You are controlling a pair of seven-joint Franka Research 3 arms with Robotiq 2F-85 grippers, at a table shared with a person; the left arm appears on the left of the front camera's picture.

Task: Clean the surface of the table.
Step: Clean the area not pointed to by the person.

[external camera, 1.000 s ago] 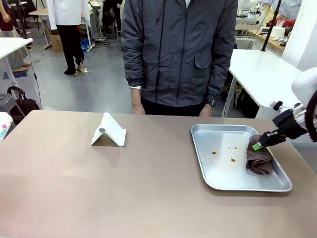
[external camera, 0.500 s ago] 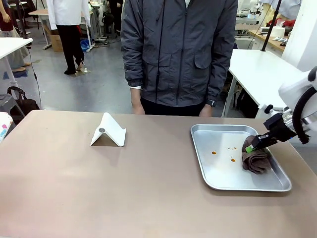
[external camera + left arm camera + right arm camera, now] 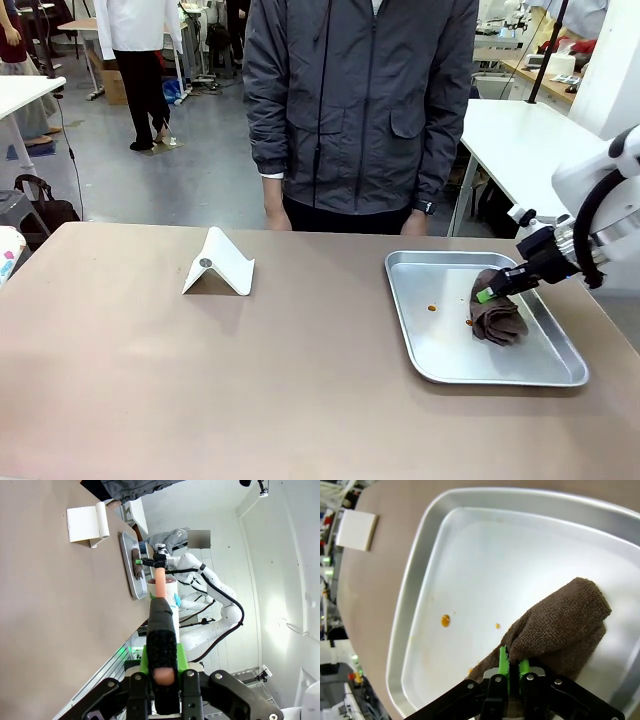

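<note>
Pinching a brown cloth (image 3: 497, 320), my right hand (image 3: 487, 294) is clamped shut on its upper fold, inside the metal tray (image 3: 440, 376) at the right of the desk (image 3: 250, 380). The desk runs the full width of the scene, with a white folded stand (image 3: 220, 265) toward its far left and a person (image 3: 360, 100) standing at the far edge. My left hand (image 3: 162, 662) is closed on a black tool (image 3: 161, 625) with a pinkish tip; I cannot tell what it is.

Small orange spots (image 3: 432, 307) sit just left of the cloth. The grip takes only a thin fold, so I judge a hard drag could pull the cloth free. Pressing too low might scrape the pads on metal or shove the tray across the desk. A soiled cloth could also smear the desk when I move on to it.
</note>
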